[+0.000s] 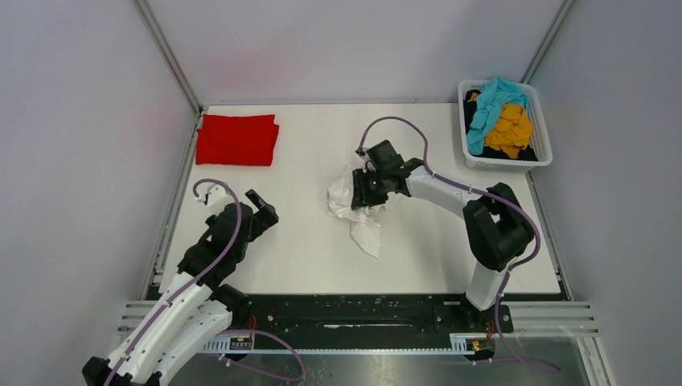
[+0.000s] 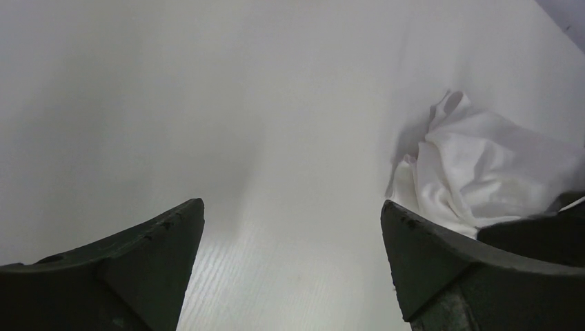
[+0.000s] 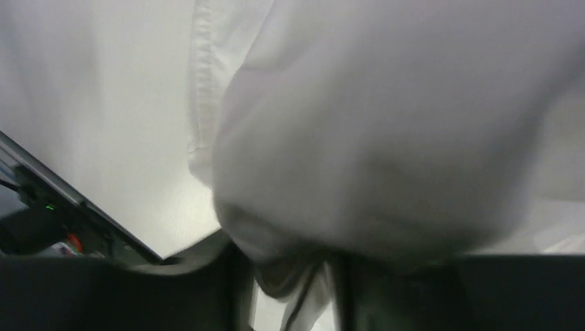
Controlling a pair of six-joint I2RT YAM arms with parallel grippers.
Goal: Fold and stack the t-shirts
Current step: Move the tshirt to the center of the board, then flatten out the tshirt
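A crumpled white t-shirt (image 1: 356,217) lies in the middle of the table. My right gripper (image 1: 363,191) is down on its top. In the right wrist view a fold of the white t-shirt (image 3: 379,138) hangs between the slightly parted fingers of my right gripper (image 3: 293,289), with a sliver of table showing beside it. A folded red t-shirt (image 1: 236,139) lies flat at the far left. My left gripper (image 1: 263,207) hovers wide open and empty over bare table at the left, and the white t-shirt (image 2: 483,172) shows beyond its right finger (image 2: 441,262).
A white lattice basket (image 1: 541,137) at the far right corner holds a teal t-shirt (image 1: 492,100), a mustard-yellow one (image 1: 511,129) and a black one (image 1: 471,108). Grey walls close in the table on three sides. A black rail runs along the near edge (image 1: 362,314).
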